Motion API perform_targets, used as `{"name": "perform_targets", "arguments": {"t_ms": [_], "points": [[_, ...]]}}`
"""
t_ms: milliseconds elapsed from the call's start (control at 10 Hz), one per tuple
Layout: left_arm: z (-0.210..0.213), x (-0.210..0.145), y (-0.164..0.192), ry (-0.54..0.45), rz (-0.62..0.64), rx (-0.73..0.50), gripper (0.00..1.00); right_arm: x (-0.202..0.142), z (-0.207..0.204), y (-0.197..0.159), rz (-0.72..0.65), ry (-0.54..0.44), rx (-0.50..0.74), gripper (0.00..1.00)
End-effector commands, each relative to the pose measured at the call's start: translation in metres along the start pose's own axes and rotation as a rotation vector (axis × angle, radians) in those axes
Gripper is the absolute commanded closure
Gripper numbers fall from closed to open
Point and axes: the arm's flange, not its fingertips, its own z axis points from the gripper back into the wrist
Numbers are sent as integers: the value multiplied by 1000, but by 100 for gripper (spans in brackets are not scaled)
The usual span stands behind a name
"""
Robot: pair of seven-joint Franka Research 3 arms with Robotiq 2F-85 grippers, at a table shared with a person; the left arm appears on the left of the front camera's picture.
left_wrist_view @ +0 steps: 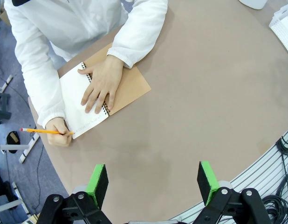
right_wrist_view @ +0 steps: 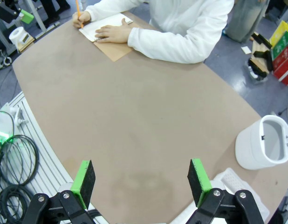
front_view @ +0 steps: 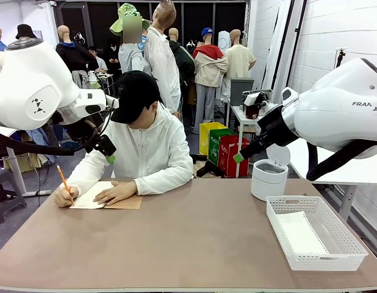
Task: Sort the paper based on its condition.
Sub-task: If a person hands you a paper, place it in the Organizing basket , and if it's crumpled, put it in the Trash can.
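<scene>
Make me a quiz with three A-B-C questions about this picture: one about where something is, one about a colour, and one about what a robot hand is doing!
1. Where is the white basket? A in front of the person; B on the table, at the robot's right; C on the floor.
2. What colour is the pencil? A blue; B orange; C green.
3. How is the left gripper? A shut on paper; B shut on the pencil; C open, holding nothing.
Answers: 1 B, it stands near the tabletop's right edge; 2 B, its shaft is orange; 3 C, its green pads stand far apart.
</scene>
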Motion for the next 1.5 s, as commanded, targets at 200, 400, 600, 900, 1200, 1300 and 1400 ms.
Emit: {"name": "perform_targets", "arguments": {"t_ms": [200, 400, 600, 900, 1200, 1300, 1400], "points": [[1, 0, 1, -7, 2, -3, 0, -1, 0, 1, 0, 3, -4, 0], [1, 0, 1, -7, 2, -3, 0, -1, 0, 1, 0, 3, -4, 0], [1, 0, 1, -7, 2, -3, 0, -1, 0, 1, 0, 3, -4, 0], [1, 0, 1, -7, 2, -3, 0, -1, 0, 1, 0, 3, -4, 0], [1, 0, 1, -7, 2, -3, 0, -1, 0, 1, 0, 3, -4, 0], [1, 0, 1, -7, 2, -3, 0, -1, 0, 1, 0, 3, -4, 0], [1, 0, 1, -7, 2, -3, 0, -1, 0, 1, 0, 3, -4, 0]]}}
